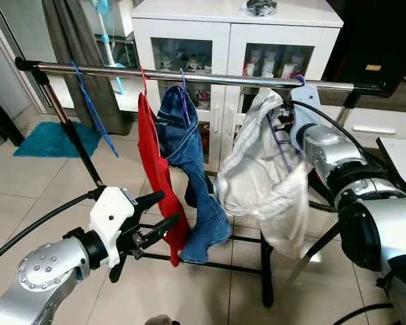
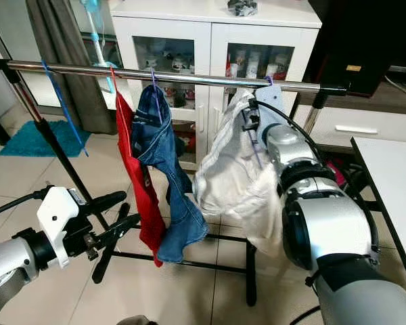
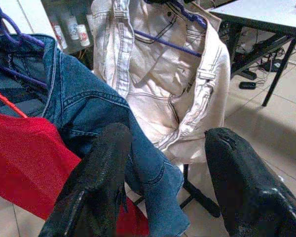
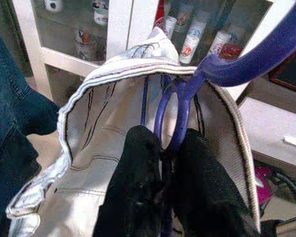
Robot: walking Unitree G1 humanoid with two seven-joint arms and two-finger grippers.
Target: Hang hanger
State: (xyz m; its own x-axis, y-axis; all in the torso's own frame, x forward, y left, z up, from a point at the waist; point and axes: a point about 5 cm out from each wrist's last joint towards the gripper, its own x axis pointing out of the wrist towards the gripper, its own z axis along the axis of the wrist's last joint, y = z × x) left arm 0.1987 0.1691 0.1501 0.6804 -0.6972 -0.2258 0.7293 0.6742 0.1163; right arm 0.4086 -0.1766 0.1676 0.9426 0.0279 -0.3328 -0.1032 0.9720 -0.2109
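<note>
Hanger: purple plastic hanger (image 4: 197, 79) carrying pale cream denim trousers (image 1: 260, 183), its hook (image 1: 299, 79) at the chrome rail, towards the rail's right end; whether the hook already bears fully on the rail I cannot tell.
Rack: long chrome clothes rail (image 1: 189, 76) on black legs, running left to right across the room in front of a white glass-door cabinet (image 1: 223, 40).
Other garments: blue jeans (image 1: 189, 176) on another purple hanger and a red cloth (image 1: 155, 176) on a red one, both left of the trousers; a bare blue hanger (image 1: 91, 112) further left.
Right arm: raised along the trousers, the right gripper (image 4: 163, 163) just beneath the rail, its black fingers (image 4: 138, 168) pressed together on the hanger's neck below the hook.
Left arm: held low in front of the rack, the left gripper (image 3: 163, 173) spread wide and carrying nothing, pointing towards the jeans and the trousers, well apart from both.
Key relation: the hook stands directly above the right gripper, its neck upright between the fingers, the hanger's long bar set roughly crosswise to the rail; the right arm is clearly the nearer.
Next move, as I judge it: settle the hook over the rail, then release.
</note>
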